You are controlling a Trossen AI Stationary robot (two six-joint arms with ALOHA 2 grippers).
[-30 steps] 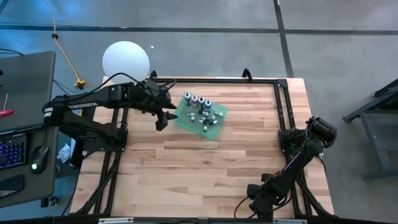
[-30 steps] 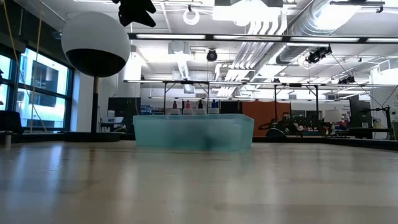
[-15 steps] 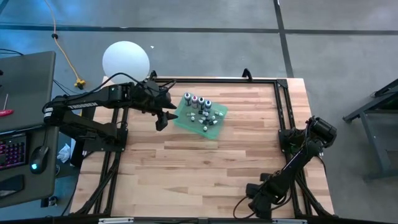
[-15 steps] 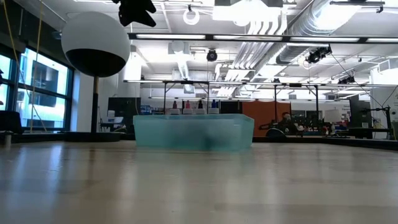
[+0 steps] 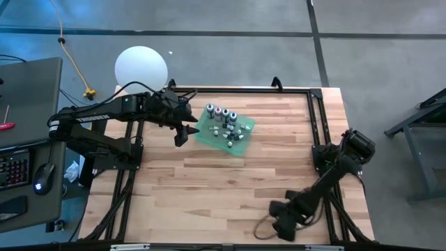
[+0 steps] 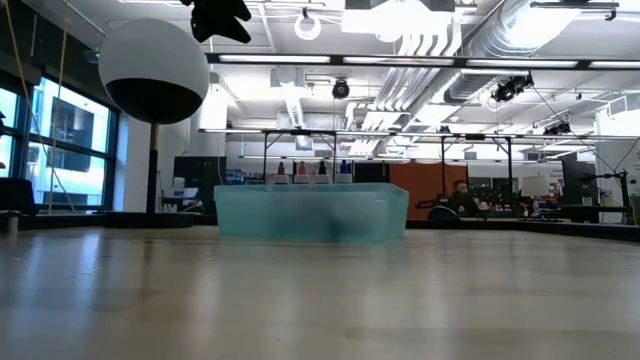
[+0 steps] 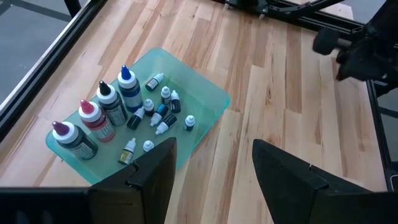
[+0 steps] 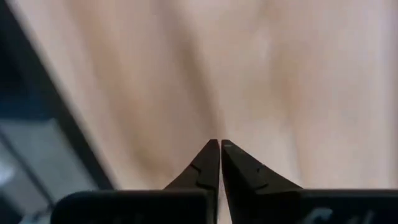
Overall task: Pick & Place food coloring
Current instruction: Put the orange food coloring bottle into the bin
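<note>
The food coloring bottles [image 7: 124, 106] stand and lie in a shallow green tray [image 5: 224, 128] at the table's far middle: taller grey ones with coloured tops, and several tiny whitish ones. My left gripper [image 7: 211, 165] hovers open, raised just left of the tray [image 7: 208, 99], with nothing between its fingers. My right gripper [image 8: 220, 146] is shut on nothing, pointing down over bare wood near the table's near right corner [image 5: 279, 223].
A large white globe [image 5: 141, 67] stands beyond the table's far left corner. Black frame rails [image 5: 317, 118] run along the table's edges. Bare wood [image 5: 230, 188] fills the middle and near part.
My right gripper has swung a little toward the table's left along the near edge and has shut. The left arm, the tray and the bottles have kept still.
</note>
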